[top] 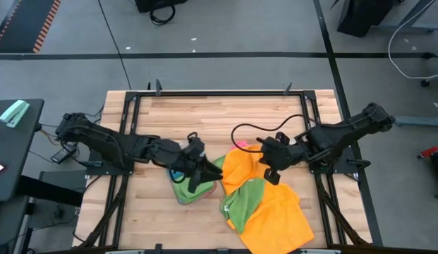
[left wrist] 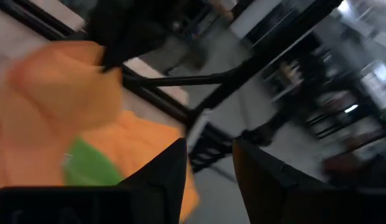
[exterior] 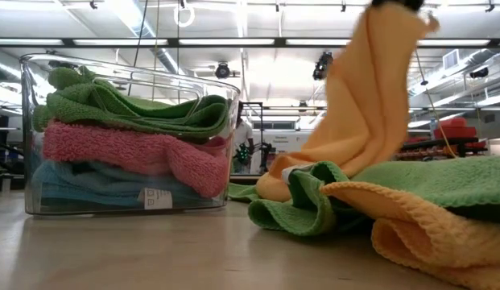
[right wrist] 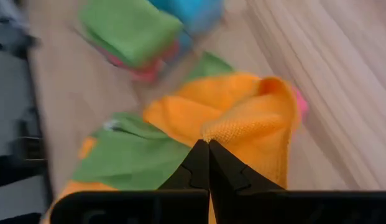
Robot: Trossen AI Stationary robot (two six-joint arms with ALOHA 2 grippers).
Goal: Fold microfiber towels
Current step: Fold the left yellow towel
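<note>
Towel held: soft orange microfiber towel (exterior: 370,105), one corner lifted off the light wooden slatted table (top: 226,116), the rest draping down onto the loose pile, to the right of the clear plastic tray (exterior: 36,137).
Right gripper (right wrist: 209,144): fingers pressed together, pinching a fold of the orange towel; above the pile, right of the tray.
Loose pile: crumpled green microfiber towel (exterior: 427,181) lying with a second orange cloth (top: 282,215); on the table right of the tray, spreading toward the near edge; a bit of pink shows at the pile's far side.
Tray contents: folded green towel (exterior: 129,105) on top, folded pink towel (exterior: 129,153) under it, sky-blue towel (exterior: 80,181) at the bottom; all inside the tray, stacked flat.
Left gripper (top: 199,169): over the tray, fingers (left wrist: 161,177) partly spread, nothing between them; not touching the lifted towel.
Tray position: near the table's middle, left of the pile.
</note>
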